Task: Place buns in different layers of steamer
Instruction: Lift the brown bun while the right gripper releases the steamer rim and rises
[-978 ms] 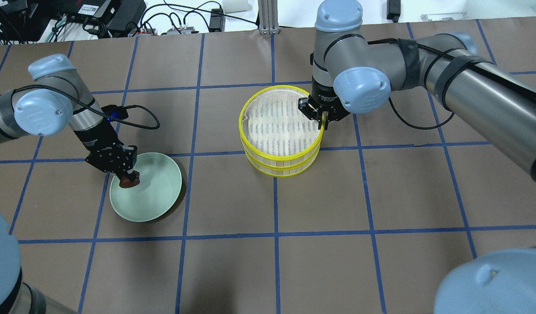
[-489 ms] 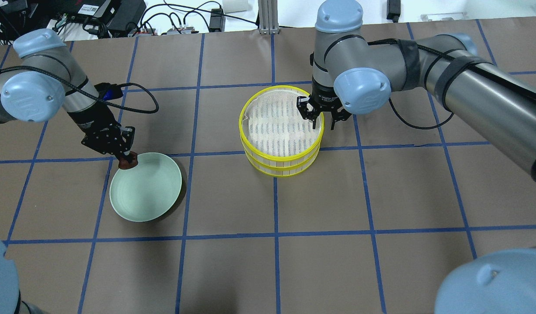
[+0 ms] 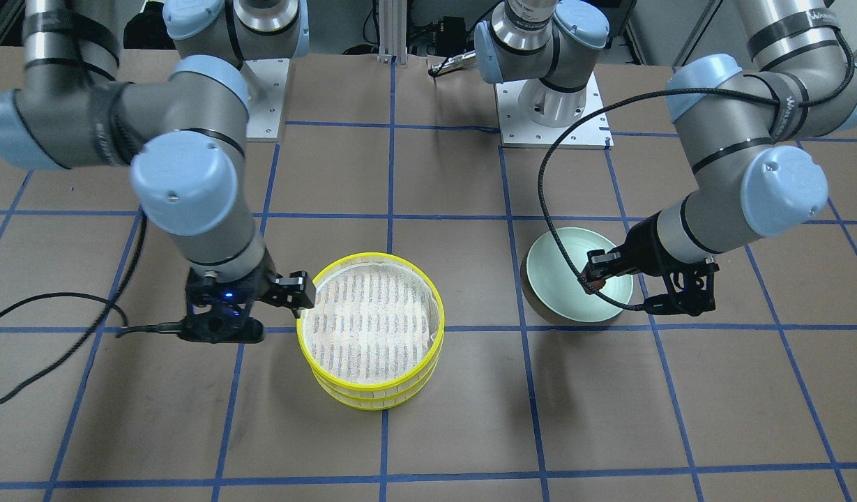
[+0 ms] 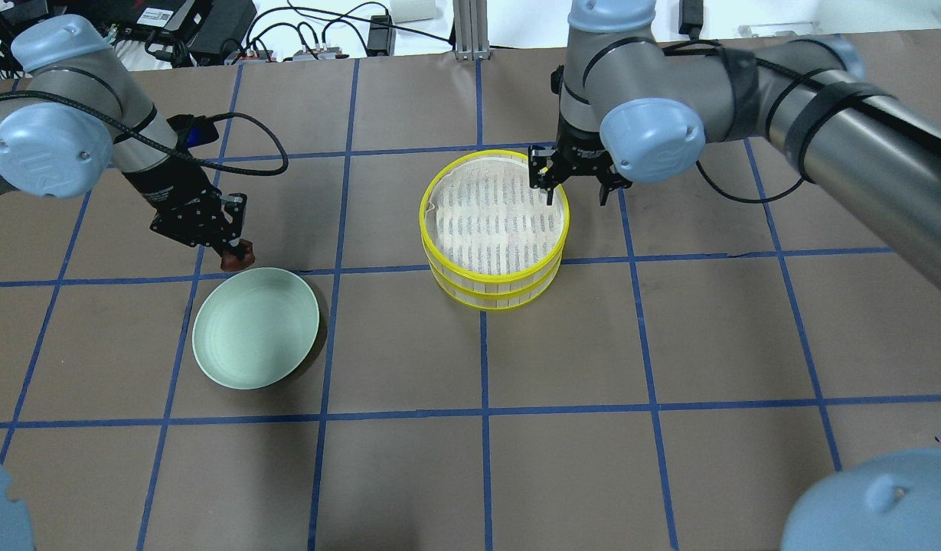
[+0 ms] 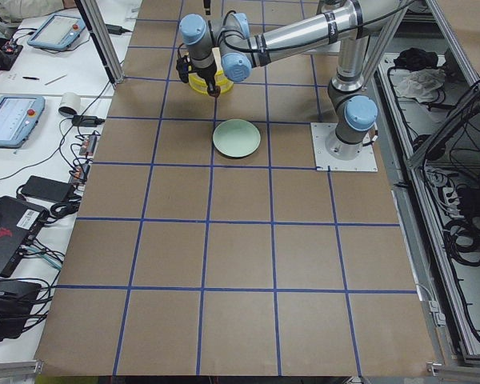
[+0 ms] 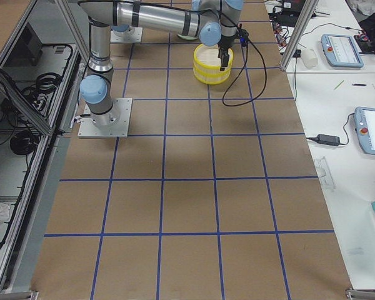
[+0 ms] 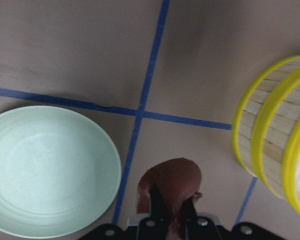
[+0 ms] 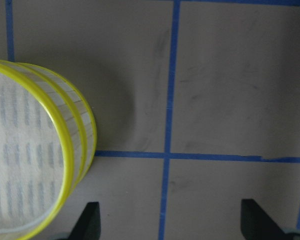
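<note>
The steamer (image 4: 439,269) stands as two stacked yellow-rimmed trays at the table's middle; its top slatted floor (image 4: 493,214) is bare. My left gripper (image 4: 230,251) is shut on the dark brown bun (image 4: 240,259) and holds it in the air just beyond the far edge of the pale green plate (image 4: 256,337). The left wrist view shows the bun (image 7: 171,186) between the fingers, with the steamer (image 7: 257,150) to its right. My right gripper (image 4: 575,190) is open and empty above the steamer's far right rim. The cream-white bun shows in no view.
The green plate (image 3: 564,275) is empty and sits a grid square away from the steamer (image 3: 369,401) on my left. A black cable loops from my left wrist over the plate. Blue tape lines cross the brown table.
My left gripper lifted the brown bun off the plate and carried it up past the plate's far edge. My right gripper let go of the steamer's rim, opened and rose.
</note>
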Robot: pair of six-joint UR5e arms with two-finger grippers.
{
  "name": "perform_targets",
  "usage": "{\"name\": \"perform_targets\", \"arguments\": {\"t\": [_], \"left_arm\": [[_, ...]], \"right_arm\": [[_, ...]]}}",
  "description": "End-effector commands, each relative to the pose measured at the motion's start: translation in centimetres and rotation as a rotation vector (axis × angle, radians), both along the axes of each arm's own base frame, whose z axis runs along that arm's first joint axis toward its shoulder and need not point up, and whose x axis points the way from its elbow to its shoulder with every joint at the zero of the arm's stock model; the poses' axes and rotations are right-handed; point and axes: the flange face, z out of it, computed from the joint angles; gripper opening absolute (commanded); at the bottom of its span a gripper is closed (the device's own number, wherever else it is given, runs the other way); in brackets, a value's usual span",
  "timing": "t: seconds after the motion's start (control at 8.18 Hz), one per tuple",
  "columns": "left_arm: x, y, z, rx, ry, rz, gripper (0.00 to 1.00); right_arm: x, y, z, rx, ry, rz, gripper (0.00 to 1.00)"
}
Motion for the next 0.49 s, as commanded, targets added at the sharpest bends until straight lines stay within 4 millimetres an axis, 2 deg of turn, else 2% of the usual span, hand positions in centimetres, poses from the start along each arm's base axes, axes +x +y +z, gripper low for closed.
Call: {"name": "perform_targets", "arguments": {"t": [0.0,0.12,0.24,0.37], "left_arm": [[-9.2,-0.7,3.2,-0.132,0.096,0.128,0.00],[-12.3,-0.6,3.0,-0.146,0.127,0.163,0.00],[-15.0,-0.3,2.2,-0.143,0.178,0.143,0.00],[-16.9,-0.6,1.1,-0.130,0.231,0.158,0.00]], "right_arm": [[-5.4,3.5,8.0,0.007,0.019,0.028,1.00],[-4.6,4.3,9.2,-0.016,0.009,0.038,1.00],[-3.4,4.8,9.5,-0.023,-0.001,0.043,1.00],[-1.5,5.1,9.6,-0.027,-0.003,0.058,1.00]]}}
